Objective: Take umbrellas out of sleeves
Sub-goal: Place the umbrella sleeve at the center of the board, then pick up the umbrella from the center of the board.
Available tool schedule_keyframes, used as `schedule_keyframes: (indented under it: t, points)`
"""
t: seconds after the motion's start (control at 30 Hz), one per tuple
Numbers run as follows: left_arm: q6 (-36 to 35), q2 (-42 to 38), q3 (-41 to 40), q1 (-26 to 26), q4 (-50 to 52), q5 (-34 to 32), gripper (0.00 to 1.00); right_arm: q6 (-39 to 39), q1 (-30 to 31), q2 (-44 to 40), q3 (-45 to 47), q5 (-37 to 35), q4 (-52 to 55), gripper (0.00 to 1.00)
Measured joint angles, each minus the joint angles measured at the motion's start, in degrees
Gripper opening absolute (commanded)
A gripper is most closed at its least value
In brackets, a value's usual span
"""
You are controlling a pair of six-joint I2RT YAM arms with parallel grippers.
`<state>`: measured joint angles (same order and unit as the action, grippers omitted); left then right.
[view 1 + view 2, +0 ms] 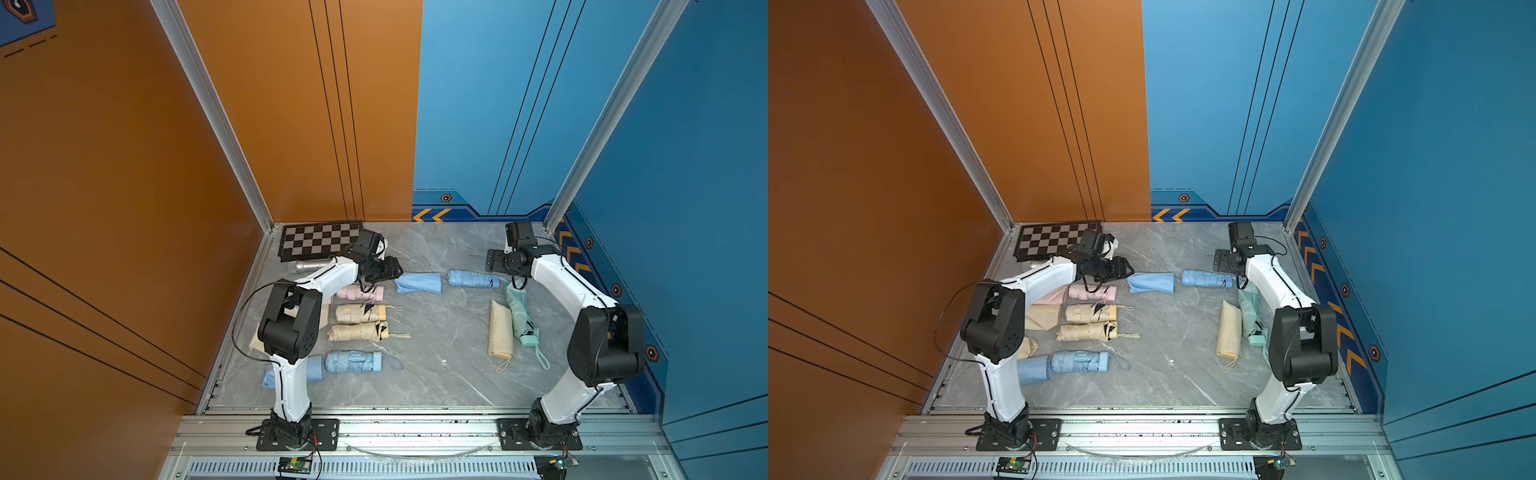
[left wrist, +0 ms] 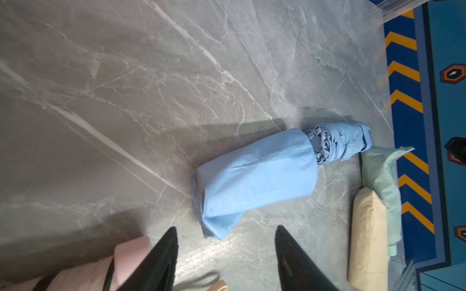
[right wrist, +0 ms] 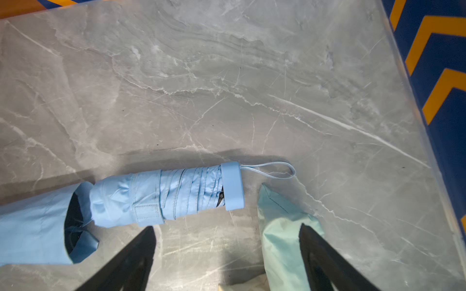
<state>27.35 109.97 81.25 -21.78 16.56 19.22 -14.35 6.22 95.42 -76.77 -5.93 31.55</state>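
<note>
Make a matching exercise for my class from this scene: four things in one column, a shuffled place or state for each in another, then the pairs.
Things
1. checkerboard
2. silver cylinder
3. far light blue umbrella
4. mint umbrella

States
a. handle end sticking out of the mint sleeve
b. flat in the far left corner
c. bare, end to end with the far light blue sleeve
d. along the checkerboard's near edge

Pairs: 1-b; 2-d; 3-c; 4-a

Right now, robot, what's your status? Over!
Left gripper open, empty. Right gripper open, empty, mint sleeve close by. Blue umbrella out of blue sleeve.
</note>
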Motion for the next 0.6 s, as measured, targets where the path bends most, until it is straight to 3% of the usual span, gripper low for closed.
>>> schedule_keyframes:
  t: [0.3, 0.6]
  points:
    - [-0.2, -7.7, -6.6, 0.0, -7.7, 0.6, 0.81, -0.1, 0.5, -3.3, 5.4, -3.3, 4.9, 0.97]
    - [-0.2, -12.1, -12.2, -0.7, -15.7, 2.3, 0.85, -2.6, 1.6, -12.0, 13.2, -2.9, 9.6, 0.98]
